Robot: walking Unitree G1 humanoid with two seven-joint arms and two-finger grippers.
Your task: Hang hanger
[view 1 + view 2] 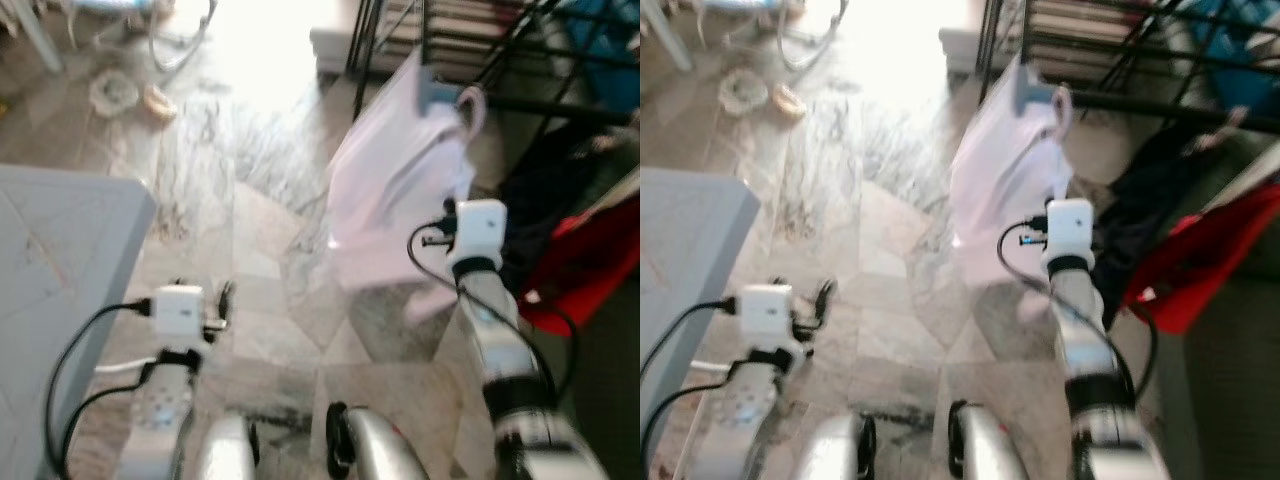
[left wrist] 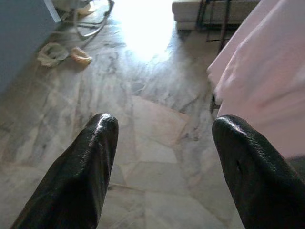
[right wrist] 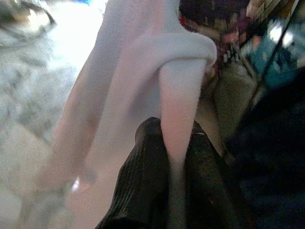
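Observation:
A pale pink garment (image 1: 395,195) hangs in the air in front of a black metal rack (image 1: 455,45). A curved fold of the pink cloth sticks up at its top. My right gripper (image 3: 174,130) is shut on a fold of the pink fabric, with the cloth pinched between both fingers. In the eye views, that arm's white wrist box (image 1: 480,228) sits just below and right of the garment. My left gripper (image 2: 164,129) hangs low over the marble floor, open, with nothing between its fingers.
A grey table (image 1: 60,260) stands at my left. A red object (image 1: 590,270) and a dark garment (image 1: 545,200) lie right of my right arm, under the rack. A crumpled cloth (image 1: 113,92) and a small orange thing (image 1: 158,103) lie on the floor far left.

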